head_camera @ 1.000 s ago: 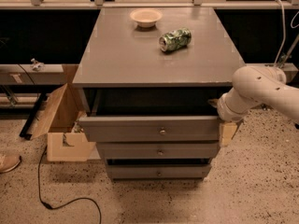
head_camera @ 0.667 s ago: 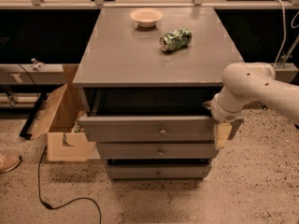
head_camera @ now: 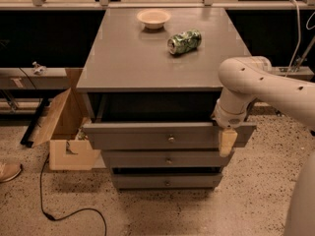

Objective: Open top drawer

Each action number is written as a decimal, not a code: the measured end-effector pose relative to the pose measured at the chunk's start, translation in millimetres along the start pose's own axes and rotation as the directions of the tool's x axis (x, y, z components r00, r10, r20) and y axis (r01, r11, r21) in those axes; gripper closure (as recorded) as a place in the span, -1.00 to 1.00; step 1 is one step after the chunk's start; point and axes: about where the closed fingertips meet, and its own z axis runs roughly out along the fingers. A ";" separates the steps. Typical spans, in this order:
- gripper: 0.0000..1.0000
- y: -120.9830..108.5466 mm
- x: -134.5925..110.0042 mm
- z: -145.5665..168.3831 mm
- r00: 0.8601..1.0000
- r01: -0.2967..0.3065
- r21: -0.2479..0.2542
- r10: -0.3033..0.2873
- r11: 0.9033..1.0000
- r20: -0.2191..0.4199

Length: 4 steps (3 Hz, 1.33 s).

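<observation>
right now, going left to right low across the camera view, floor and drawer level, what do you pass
shoe at the left edge → open cardboard box on the floor → top drawer, partly pulled out → gripper at the right end of that drawer's front

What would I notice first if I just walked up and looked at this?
The big white robot arm on the right catches the eye first. Its gripper hangs at the right end of the top drawer, which is pulled out of the grey cabinet. On top of the cabinet a green can lies on its side, with a small pale bowl farther back.
</observation>
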 end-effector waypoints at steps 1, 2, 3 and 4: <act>-0.05 16.2 4.5 -2.6 0.999 -0.044 -0.049 0.044 0.998 -0.014; 0.42 18.3 4.0 -5.9 0.999 -0.052 -0.057 0.051 0.997 -0.016; 0.88 17.6 4.0 -5.6 0.999 -0.052 -0.057 0.051 0.997 -0.016; 1.00 17.6 4.0 -4.3 0.999 -0.052 -0.057 0.051 0.997 -0.016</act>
